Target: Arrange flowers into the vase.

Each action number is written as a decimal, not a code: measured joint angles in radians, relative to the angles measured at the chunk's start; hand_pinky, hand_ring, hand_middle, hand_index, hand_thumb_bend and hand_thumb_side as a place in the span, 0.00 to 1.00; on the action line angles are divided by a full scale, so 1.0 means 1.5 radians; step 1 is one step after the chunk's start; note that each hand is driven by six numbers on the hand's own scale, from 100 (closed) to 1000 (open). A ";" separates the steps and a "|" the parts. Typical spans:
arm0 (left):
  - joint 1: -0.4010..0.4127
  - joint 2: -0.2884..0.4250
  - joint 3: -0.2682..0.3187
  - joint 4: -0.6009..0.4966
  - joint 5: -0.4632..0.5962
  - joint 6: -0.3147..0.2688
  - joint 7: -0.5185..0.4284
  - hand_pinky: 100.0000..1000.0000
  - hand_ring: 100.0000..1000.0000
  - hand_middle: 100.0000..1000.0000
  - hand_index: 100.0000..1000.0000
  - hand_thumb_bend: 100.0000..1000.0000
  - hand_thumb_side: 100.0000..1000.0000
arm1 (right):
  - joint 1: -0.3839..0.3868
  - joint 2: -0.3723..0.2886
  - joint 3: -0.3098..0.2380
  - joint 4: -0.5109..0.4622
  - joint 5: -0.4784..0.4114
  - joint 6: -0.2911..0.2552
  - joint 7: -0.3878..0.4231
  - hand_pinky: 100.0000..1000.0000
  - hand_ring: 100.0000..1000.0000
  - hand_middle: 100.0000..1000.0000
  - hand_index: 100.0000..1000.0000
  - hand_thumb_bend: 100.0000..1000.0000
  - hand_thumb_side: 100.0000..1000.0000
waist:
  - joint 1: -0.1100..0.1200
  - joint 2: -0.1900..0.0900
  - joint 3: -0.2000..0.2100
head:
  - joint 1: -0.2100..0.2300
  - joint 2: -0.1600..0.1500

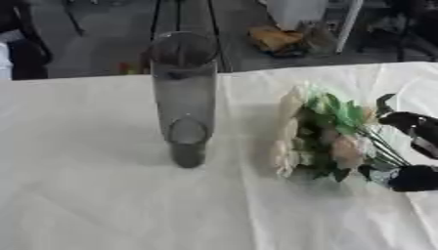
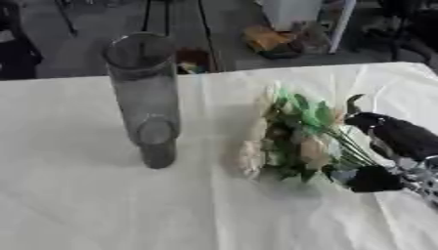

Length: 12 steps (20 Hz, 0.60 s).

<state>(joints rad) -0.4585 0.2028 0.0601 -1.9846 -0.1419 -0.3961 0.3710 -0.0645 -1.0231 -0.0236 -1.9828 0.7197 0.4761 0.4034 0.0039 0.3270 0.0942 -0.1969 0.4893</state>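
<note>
A tall clear glass vase (image 1: 182, 93) stands upright on the white tablecloth, left of centre. To its right lies a bunch of flowers (image 2: 287, 139) with cream and pale pink blooms and green leaves, stems pointing right. My right hand (image 2: 393, 141) reaches in from the right edge at the stem end; its black fingers (image 2: 369, 178) and thumb are open over the green stems (image 2: 352, 149). The left hand shows in neither view.
The table (image 1: 102, 195) is covered in a white cloth, its far edge just behind the vase. Beyond it is a dark floor with a yellow-orange object (image 1: 273, 38) and a white stand (image 1: 295, 12). A dark shape (image 1: 21, 53) sits at the far left.
</note>
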 measured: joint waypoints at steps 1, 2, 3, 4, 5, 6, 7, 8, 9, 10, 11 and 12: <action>0.000 0.000 0.000 0.000 0.000 0.000 0.000 0.71 0.79 0.81 0.85 0.00 1.00 | -0.001 0.000 0.000 0.002 0.001 0.001 0.000 0.88 1.00 0.96 1.00 0.30 0.63 | 0.000 0.000 0.000 | 0.000 0.000; 0.000 0.000 0.000 0.000 0.000 0.000 0.000 0.71 0.79 0.81 0.85 0.00 1.00 | -0.002 0.000 0.000 0.005 0.003 0.003 0.000 0.88 1.00 0.96 1.00 0.29 0.63 | 0.000 0.001 0.000 | -0.001 -0.001; 0.000 0.000 0.000 0.000 0.000 0.000 0.000 0.71 0.79 0.81 0.85 0.00 1.00 | -0.004 0.000 0.000 0.008 0.004 0.004 0.000 0.88 1.00 0.96 1.00 0.29 0.63 | 0.001 0.002 0.000 | -0.002 -0.002; 0.000 0.000 0.000 0.000 0.000 0.000 0.000 0.71 0.79 0.81 0.85 0.00 1.00 | -0.004 0.000 0.000 0.012 0.006 0.005 -0.001 0.88 1.00 0.96 1.00 0.29 0.64 | 0.001 0.002 -0.001 | -0.002 -0.002; 0.000 0.000 0.000 0.000 0.000 0.000 0.000 0.71 0.79 0.81 0.85 0.00 1.00 | -0.005 0.000 0.000 0.017 0.007 0.006 -0.001 0.88 1.00 0.97 1.00 0.29 0.63 | 0.001 0.003 -0.001 | -0.003 -0.003; 0.000 0.000 0.000 0.000 0.000 0.000 0.000 0.71 0.79 0.81 0.85 0.00 1.00 | -0.007 0.000 0.000 0.021 0.009 0.007 -0.002 0.88 1.00 0.97 1.00 0.29 0.63 | 0.002 0.003 -0.001 | -0.004 -0.004; 0.000 0.000 0.000 0.000 0.000 0.000 0.000 0.71 0.79 0.81 0.85 0.00 1.00 | -0.009 0.000 0.000 0.026 0.010 0.008 -0.002 0.88 1.00 0.97 1.00 0.29 0.63 | 0.003 0.003 -0.001 | -0.005 -0.005; 0.000 0.000 0.000 0.000 0.000 0.000 0.000 0.71 0.79 0.81 0.85 0.00 1.00 | -0.010 0.000 0.000 0.030 0.012 0.009 -0.003 0.88 1.00 0.97 1.00 0.30 0.62 | 0.003 0.003 -0.001 | -0.006 -0.005; 0.000 0.000 0.000 0.000 0.000 0.000 0.000 0.71 0.79 0.81 0.85 0.00 1.00 | -0.010 0.000 0.000 0.034 0.014 0.009 -0.003 0.88 1.00 0.97 1.00 0.29 0.63 | 0.003 0.003 -0.001 | -0.006 -0.005; 0.000 0.000 0.000 0.000 0.000 0.000 0.000 0.71 0.79 0.81 0.85 0.00 1.00 | -0.011 0.000 0.000 0.038 0.015 0.009 -0.003 0.88 1.00 0.97 1.00 0.29 0.63 | 0.004 0.003 -0.001 | -0.007 -0.005; 0.000 0.000 0.000 0.000 0.000 0.000 0.000 0.71 0.79 0.81 0.85 0.00 1.00 | -0.013 0.000 0.000 0.042 0.017 0.009 -0.003 0.88 1.00 0.97 1.00 0.29 0.62 | 0.004 0.003 -0.002 | -0.008 -0.005; 0.000 0.000 0.000 0.000 0.000 0.000 0.000 0.71 0.79 0.81 0.85 0.00 1.00 | -0.016 0.000 0.000 0.045 0.018 0.009 -0.003 0.88 1.00 0.97 1.00 0.28 0.62 | 0.004 0.004 -0.002 | -0.008 -0.005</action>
<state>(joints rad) -0.4585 0.2025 0.0594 -1.9846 -0.1418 -0.3957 0.3711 -0.0889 -1.0231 -0.0236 -1.9146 0.7471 0.4898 0.3994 0.0094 0.3323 0.0914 -0.2087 0.4813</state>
